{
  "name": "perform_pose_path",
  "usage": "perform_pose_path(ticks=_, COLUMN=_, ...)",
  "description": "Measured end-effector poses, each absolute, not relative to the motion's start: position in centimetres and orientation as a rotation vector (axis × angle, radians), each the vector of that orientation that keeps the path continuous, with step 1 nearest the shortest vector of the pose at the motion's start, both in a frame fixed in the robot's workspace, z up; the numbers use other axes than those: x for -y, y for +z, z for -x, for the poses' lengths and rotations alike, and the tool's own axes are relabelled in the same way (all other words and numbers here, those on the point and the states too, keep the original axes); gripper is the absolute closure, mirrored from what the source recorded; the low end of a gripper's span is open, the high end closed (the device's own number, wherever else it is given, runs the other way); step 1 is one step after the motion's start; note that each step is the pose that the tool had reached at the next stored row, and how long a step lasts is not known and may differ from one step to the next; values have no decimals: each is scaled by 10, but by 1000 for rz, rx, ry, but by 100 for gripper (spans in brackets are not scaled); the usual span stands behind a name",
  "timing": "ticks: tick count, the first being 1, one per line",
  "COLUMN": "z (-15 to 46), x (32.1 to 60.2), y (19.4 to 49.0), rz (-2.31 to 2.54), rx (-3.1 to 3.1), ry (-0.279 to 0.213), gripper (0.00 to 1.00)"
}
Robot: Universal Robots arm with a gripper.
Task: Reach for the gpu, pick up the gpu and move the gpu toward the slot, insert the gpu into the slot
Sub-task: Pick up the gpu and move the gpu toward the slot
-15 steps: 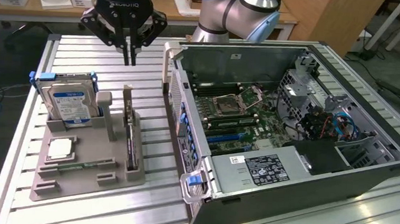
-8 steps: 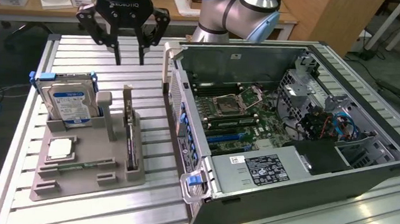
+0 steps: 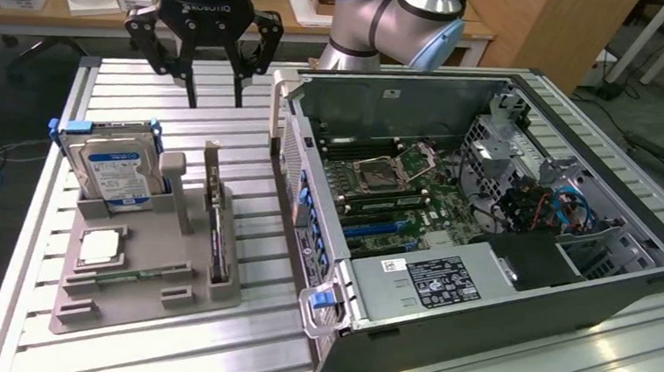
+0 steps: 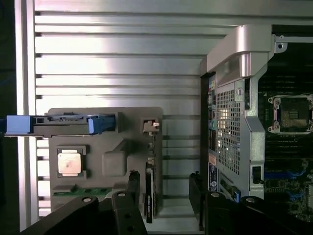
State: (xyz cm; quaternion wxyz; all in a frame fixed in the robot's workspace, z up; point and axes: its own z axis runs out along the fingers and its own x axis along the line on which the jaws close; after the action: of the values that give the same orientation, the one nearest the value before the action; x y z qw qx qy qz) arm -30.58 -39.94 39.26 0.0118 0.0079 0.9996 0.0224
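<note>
Claw (image 3: 216,90) hangs wide open and empty over the table, behind the grey holder (image 3: 124,307). The gpu (image 3: 217,231) stands on edge there (easy to pinch, I'd guess), well apart from the slot (image 3: 382,229). Wrist cam: gpu (image 4: 150,191) lines up between the fingers (image 4: 195,193).

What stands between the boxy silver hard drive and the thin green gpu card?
In the exterior view, a grey upright post of the holder stands between hard drive and gpu card.

Slatted metal desk (image 3: 600,371) gleaming under overhead light; cluttered wooden desk (image 3: 39,18) behind it; wooden cabinet (image 3: 553,30) beside that; grey floor (image 3: 653,103) beyond.
</note>
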Motion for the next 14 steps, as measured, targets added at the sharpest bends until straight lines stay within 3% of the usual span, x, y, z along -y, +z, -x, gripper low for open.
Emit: perform_pose_path(ticks=14, z=306, x=401, y=392, rz=0, rx=-3118, ry=70, gripper=47)
